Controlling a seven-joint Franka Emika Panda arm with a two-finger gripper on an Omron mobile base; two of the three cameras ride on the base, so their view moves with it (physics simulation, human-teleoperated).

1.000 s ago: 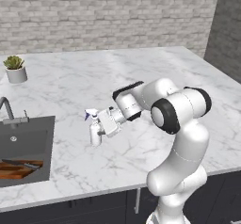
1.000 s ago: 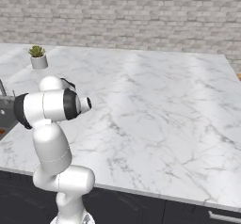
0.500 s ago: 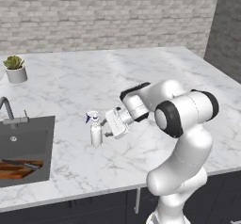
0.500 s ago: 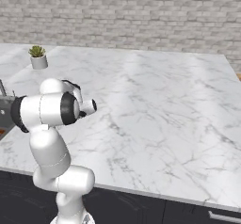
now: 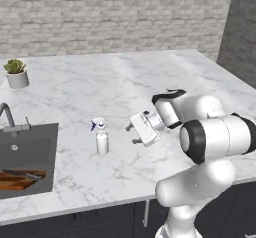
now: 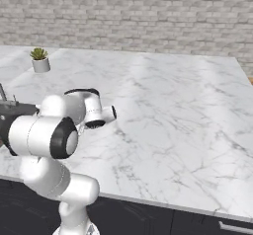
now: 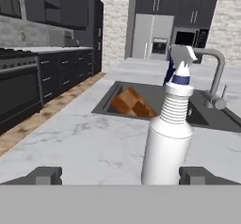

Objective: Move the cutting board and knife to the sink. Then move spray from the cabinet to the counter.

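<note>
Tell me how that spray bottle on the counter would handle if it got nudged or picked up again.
The spray bottle stands upright on the counter; tall on a narrow base, it would probably tip if pushed near the nozzle. It looks like thin white plastic, so likely light and unlikely to break. The ribbed shoulder may give better grip than its smooth body, which might slip.

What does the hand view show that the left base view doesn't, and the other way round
Hand view alone: dark upper cabinets, a steel fridge, and its own finger tips spread wide on either side of the spray.

Left base view alone: the potted plant, the brick wall, the knife on the cutting board, and the open gripper clear of the bottle.

Both: the spray upright on the counter, beside the sink holding the board.
</note>
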